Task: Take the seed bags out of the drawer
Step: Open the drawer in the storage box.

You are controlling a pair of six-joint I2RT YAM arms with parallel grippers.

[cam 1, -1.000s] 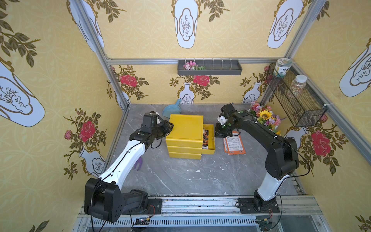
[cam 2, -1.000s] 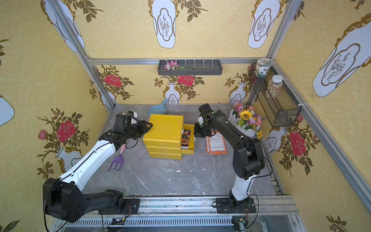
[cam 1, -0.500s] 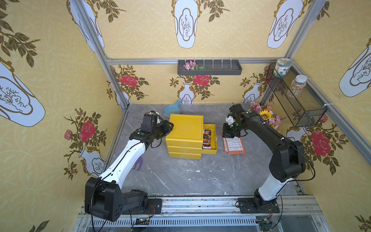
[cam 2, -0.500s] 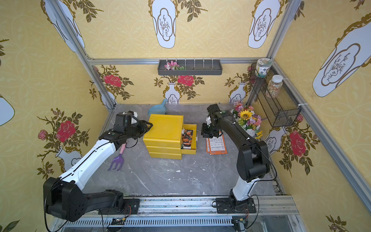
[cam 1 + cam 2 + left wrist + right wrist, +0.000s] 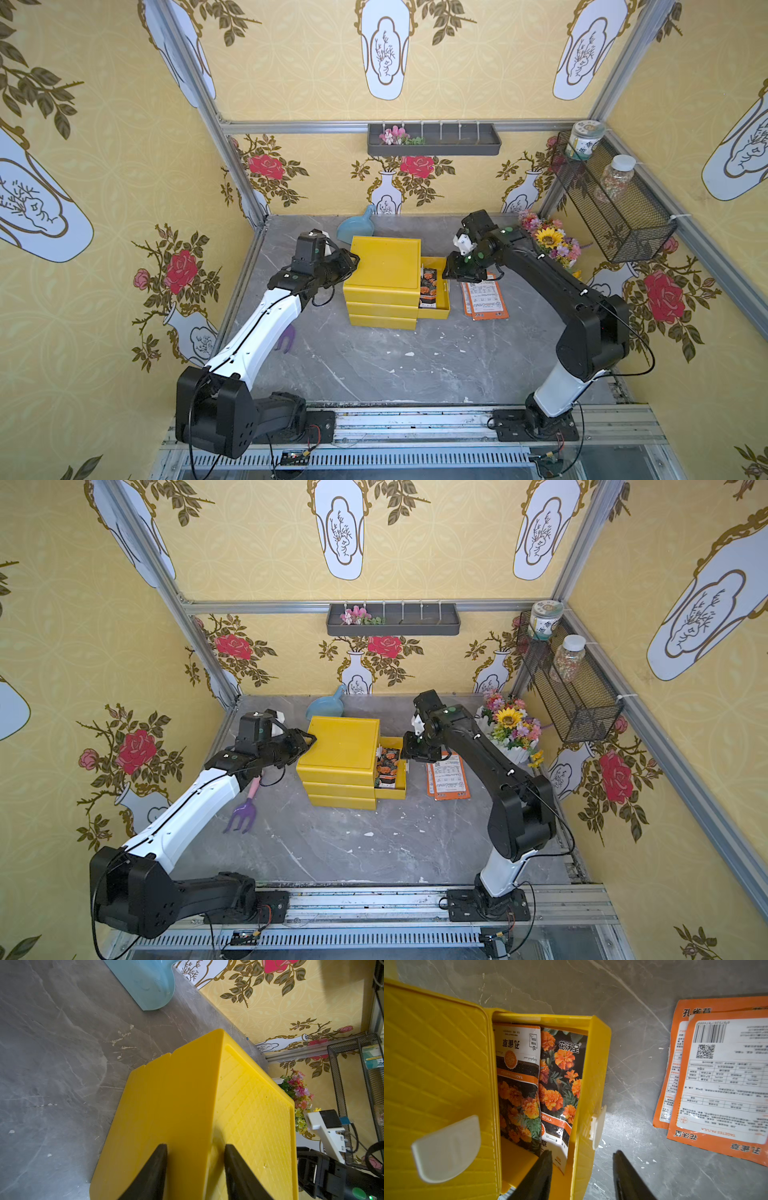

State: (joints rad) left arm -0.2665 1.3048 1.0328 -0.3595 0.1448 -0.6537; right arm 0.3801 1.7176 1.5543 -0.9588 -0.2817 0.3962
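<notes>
right gripper [image 5: 583, 1152]: jaws wide, nothing between them. It sits over the 5 o'clock corner of the pulled-out middle drawer [image 5: 593, 1068] and straddles the front wall, with one finger above the bag ends inside and the other above bare table [image 5: 395, 365] outside. Can't resolve whether it touches a bag. left gripper [image 5: 195, 1147]: jaws about half open, set across the top edge of the yellow drawer unit [image 5: 384, 262] on its 9 o'clock side, one finger against the side wall and one on the top panel. Clamped or only braced, can't tell. drawer bags [image 5: 560, 1076]: two, flower side up, side by side lengthwise in the drawer, which sticks out of the unit toward 3 o'clock. table bags [image 5: 484, 297]: two, text side up, overlapping, flat on the table just beside the drawer at its 3 o'clock. Blue scoop [image 5: 353, 228] lies at the unit's 11 o'clock, purple rake [image 5: 243, 814] at 8 o'clock, bouquet [image 5: 550, 241] at 2 o'clock.
</notes>
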